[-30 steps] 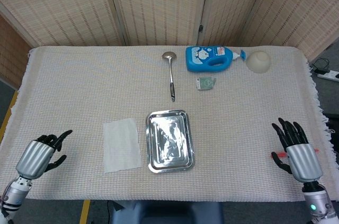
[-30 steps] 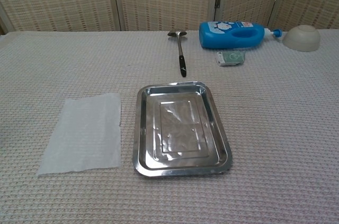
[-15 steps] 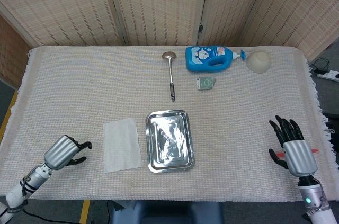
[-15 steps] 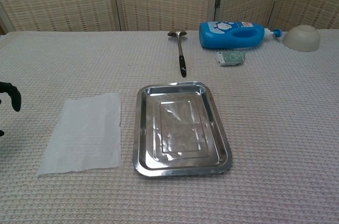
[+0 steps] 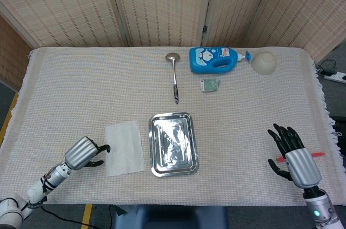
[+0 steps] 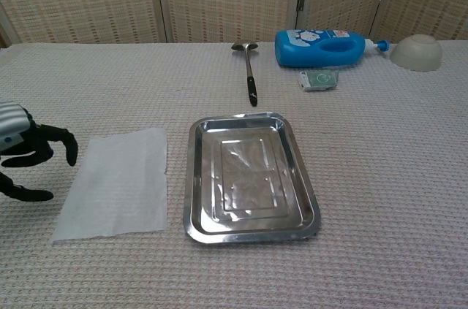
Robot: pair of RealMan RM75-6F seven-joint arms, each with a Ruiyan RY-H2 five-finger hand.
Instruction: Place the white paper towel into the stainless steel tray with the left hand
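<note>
the left hand [image 6: 25, 150] is held just left of the towel [image 6: 115, 181], fingers [image 6: 64, 141] apart and empty; right hand [image 5: 294, 156] likewise spread.

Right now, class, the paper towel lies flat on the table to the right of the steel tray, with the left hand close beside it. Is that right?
Not quite. The paper towel lies to the left of the tray, not the right, as the head view shows. The left hand is indeed close beside it.

A thin white rectangular paper towel [image 5: 125, 148] [image 6: 114, 182] lies flat and unfolded on the woven tablecloth. Just beside it, to its right, a shiny rectangular stainless steel tray [image 5: 188, 159] [image 6: 196, 185] with rounded corners sits upright, nothing in it.
</note>
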